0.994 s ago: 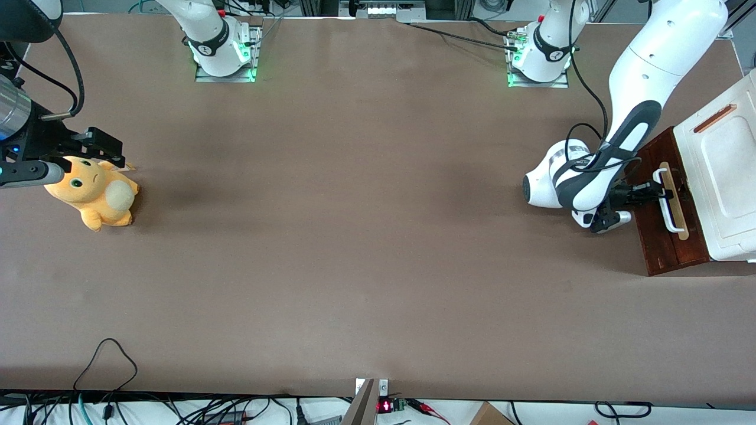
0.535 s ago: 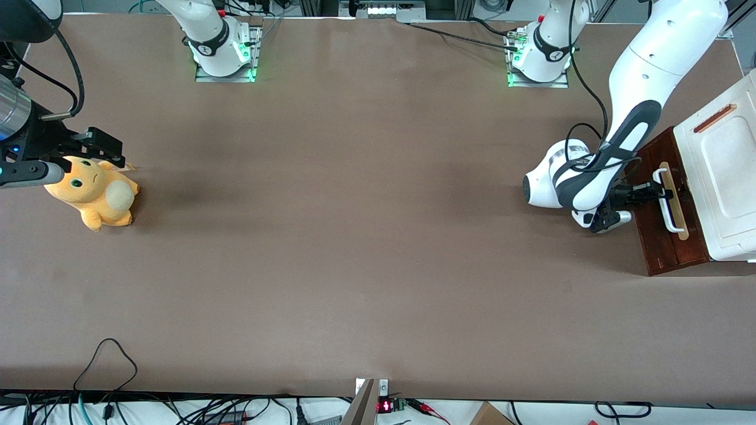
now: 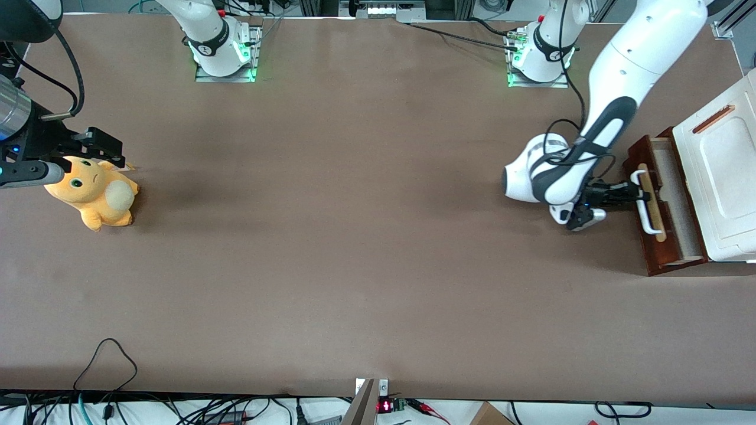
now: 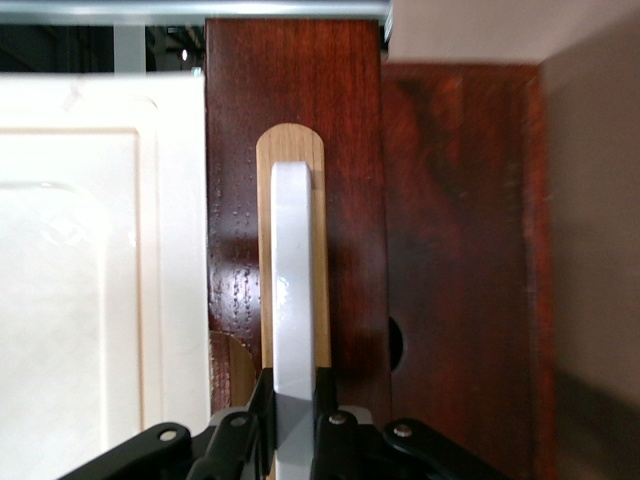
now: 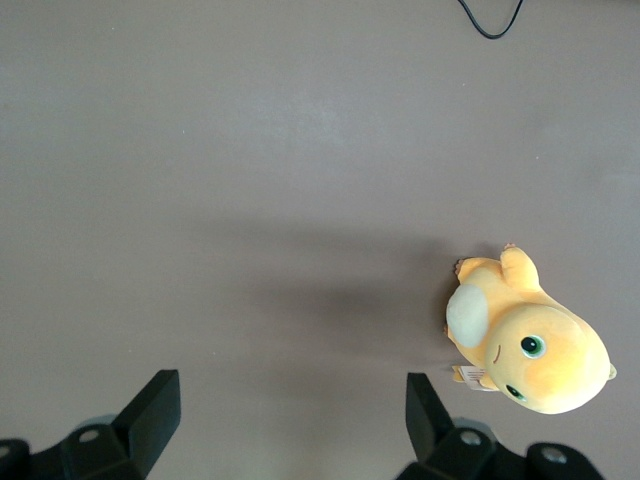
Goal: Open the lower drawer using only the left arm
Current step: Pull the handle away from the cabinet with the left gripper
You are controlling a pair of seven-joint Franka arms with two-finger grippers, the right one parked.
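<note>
At the working arm's end of the brown desk point(image 3: 354, 236), about three o'clock in the front view, stands a cabinet with a glossy white top point(image 3: 717, 177), and the dark red-brown wooden lower drawer point(image 3: 664, 203) juts out from under it toward the desk's middle, a strip of its light wood inside showing between drawer front and cabinet top. The large glossy white left arm point(image 3: 614, 94) reaches down from twelve o'clock, and its small black end effector point(image 3: 620, 193) sits right at the drawer's white loop handle point(image 3: 645, 203), which runs along a pale wood strip point(image 4: 290, 150). From the wrist camera the black fingers point(image 4: 262, 400) are pinched narrowly on the white bar, one on each side, so the end effector is holding the handle. The step in hand looks like the pull itself: the drawer is partly out but likely not fully. Next, the arm probably needs to draw straight toward nine o'clock in the front view, keeping the grip square so the drawer doesn't jam. An orange plush toy point(image 3: 94, 198) lies well apart at the parked arm's end.
</note>
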